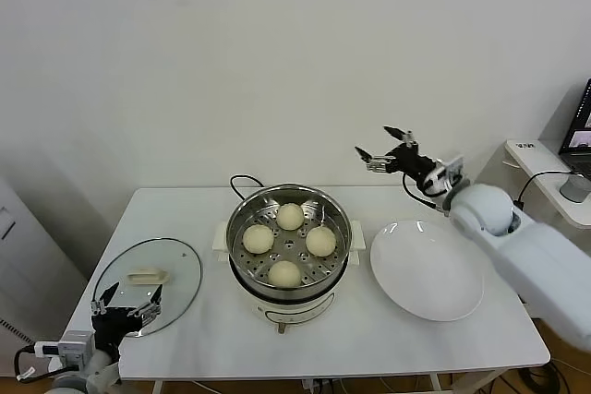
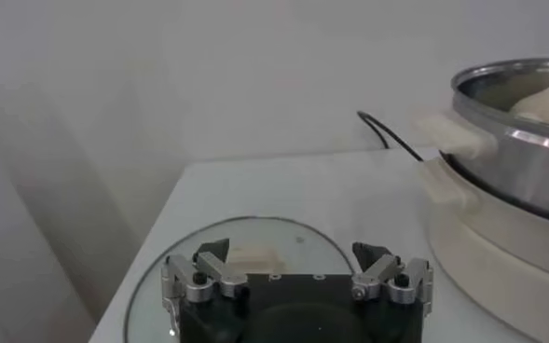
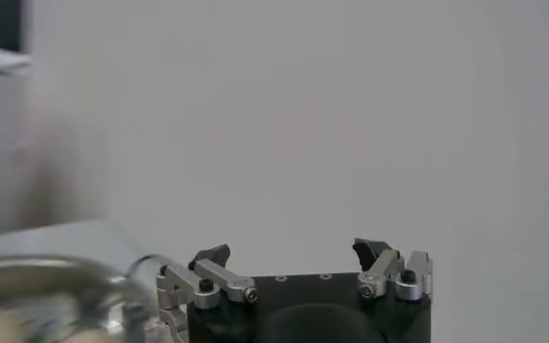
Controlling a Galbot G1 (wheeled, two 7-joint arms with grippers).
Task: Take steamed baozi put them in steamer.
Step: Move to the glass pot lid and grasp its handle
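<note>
All four steamed baozi (image 1: 288,244) are sitting inside the steamer (image 1: 288,260), spaced around its perforated tray: one toward the wall, one toward the robot, and one on each side. The steamer is standing at the middle of the white table (image 1: 369,339), its black cord (image 1: 242,182) trailing off behind it toward the wall. The right gripper (image 1: 386,145) is hanging in the air well above the table's far edge, beyond the empty white plate (image 1: 427,269) and off to the right of the steamer, so the buns are lying below it and well apart from it, toward the robot's left. Its fingers are spread as wide as they go and are holding nothing; in its own wrist view the two fingertips (image 3: 209,255) are standing far apart against the bare wall, with the steamer's rim only a blur at the edge. The left gripper (image 1: 129,303) is waiting in the air above the near left corner of the table, well above the near rim of the glass lid (image 1: 148,285) that is lying flat there with its pale handle (image 1: 148,276) up. It too is gaping fully open and gripping nothing. From its wrist camera the lid is showing just past the fingers (image 2: 207,262), and the steamer, with one bun peeking over the rim, is standing well off to the side.
</note>
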